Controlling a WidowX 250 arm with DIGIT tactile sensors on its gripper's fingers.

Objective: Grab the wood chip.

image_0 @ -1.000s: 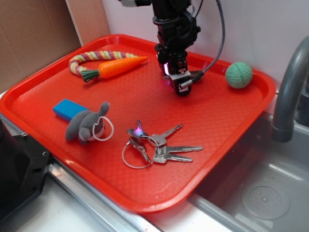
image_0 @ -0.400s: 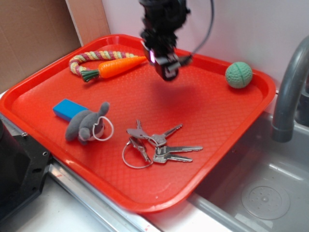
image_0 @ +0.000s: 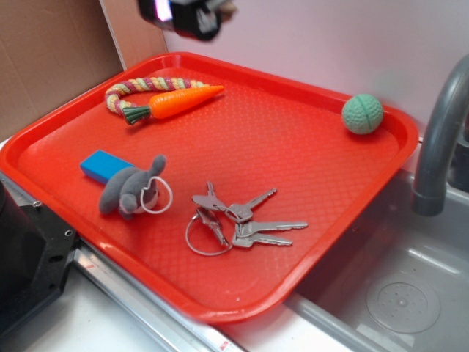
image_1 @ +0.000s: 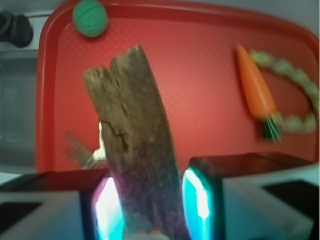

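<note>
One sliver of wood, and we've got it! From the wrist view the wood chip [image_1: 132,145] stands up between the two lit pads, the gripper [image_1: 150,205] pinching its lower end while the rough, split top pokes out ahead of us. By our reading, the grab itself looks done.

From the exterior view the gripper [image_0: 192,13] sits high at the top edge of the picture, blurred and partly cut off, well above the red tray [image_0: 66,128]. We can't make out the chip clearly from that angle.

Far below us lie the leftovers: the orange toy carrot [image_0: 179,101] touching the rope toy [image_0: 139,86] at the back, almost under the gripper, and the green ball [image_0: 362,113] off by the far rim. Farther out sit the bunch of keys [image_0: 234,220], the grey plush [image_0: 133,187] and the blue block [image_0: 102,165] behind it.

What's left, we judge, is very little: keep the pinch firm so that the chip doesn't slip or twist out of the pads.
</note>
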